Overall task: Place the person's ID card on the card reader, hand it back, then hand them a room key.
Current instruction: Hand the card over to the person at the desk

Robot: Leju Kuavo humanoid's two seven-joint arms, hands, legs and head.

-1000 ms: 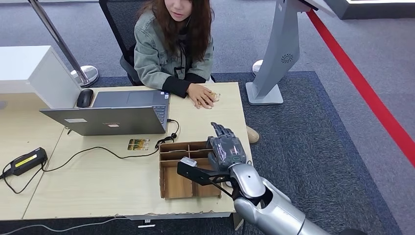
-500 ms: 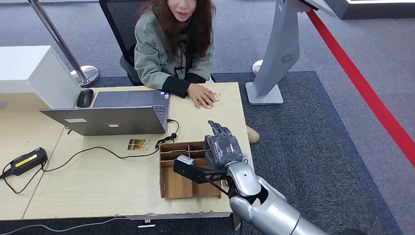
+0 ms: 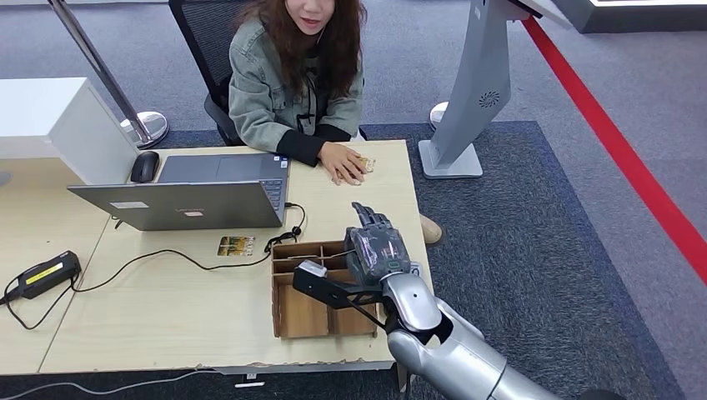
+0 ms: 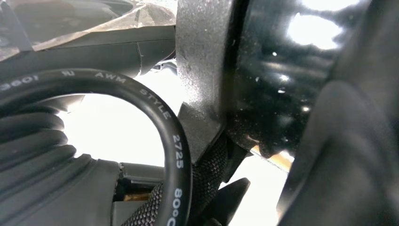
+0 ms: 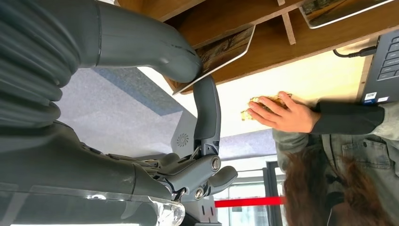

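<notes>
My right hand hovers over the far right corner of a wooden divider box on the desk. In the right wrist view its thumb and one finger pinch a white-edged room key card standing in the box; the other fingers are curled in. Another card lies in a neighbouring compartment. Across the desk the person's hand rests on a small gold-patterned card, also seen as the same card. The left wrist view shows my left hand's ribbed cover behind a black cable.
An open laptop and a mouse sit at the desk's left. A gold card lies beside the box, near a black cable. A black device with a yellow label lies far left. A grey kiosk stand rises right of the desk.
My right hand has crept slightly forward and left over the box. The person's hand has stayed on the card.
</notes>
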